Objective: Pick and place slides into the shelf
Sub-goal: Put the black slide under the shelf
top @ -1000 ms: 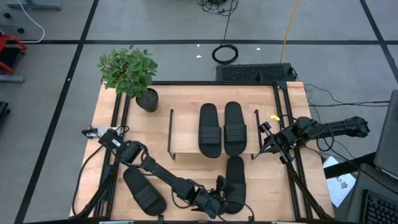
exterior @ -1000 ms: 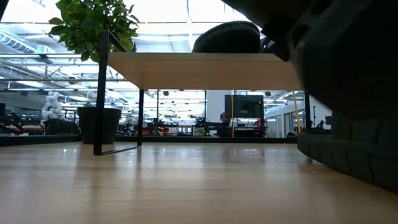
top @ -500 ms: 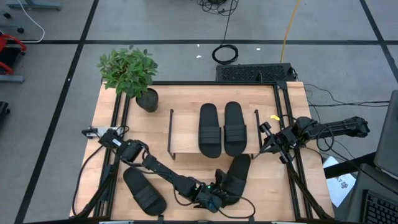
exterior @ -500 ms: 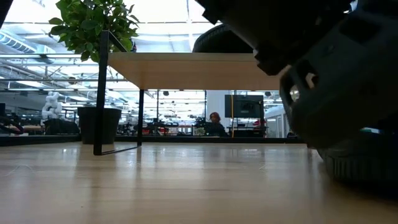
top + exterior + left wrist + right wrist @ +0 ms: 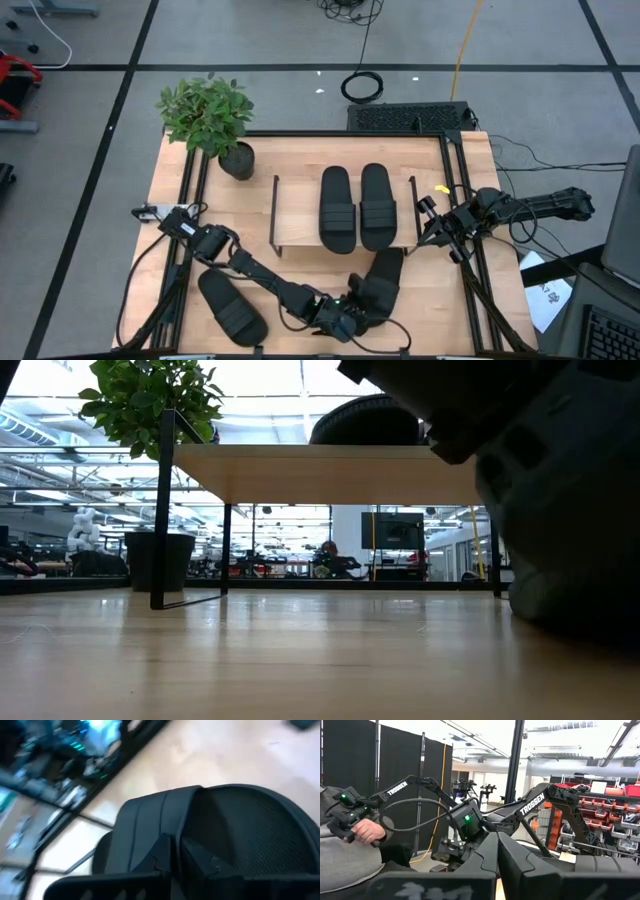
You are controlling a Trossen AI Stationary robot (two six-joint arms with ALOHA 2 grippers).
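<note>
The left gripper [image 5: 352, 312] sits low at the near edge of the table, its fingers pressed together on the strap of a black slide [image 5: 378, 283], which lies tilted with its heel angled toward the shelf [image 5: 297, 216]. In the left wrist view the slide's strap [image 5: 150, 825] and mesh-textured sole fill the space just ahead of the fingers. I judge this to be the grasp step on the third slide: the pinch is made but the lift is not yet done. The next move calls for raising it clear of the tabletop and carrying it forward to the shelf, probably under the board, since the two slides on top [image 5: 355, 206] already lie side by side and fill most of it.

Off to the gripper's left, a fourth slide [image 5: 230, 306] waits flat on the wood. The right gripper [image 5: 432, 232] rests closed and empty beside the shelf's right frame.

Farther out, a potted plant [image 5: 212, 118] stands at the far left corner of the light-wood table [image 5: 300, 150]. Beyond lies a grey tiled floor with cables, and a person's hand [image 5: 364, 831] holds a leader arm.
</note>
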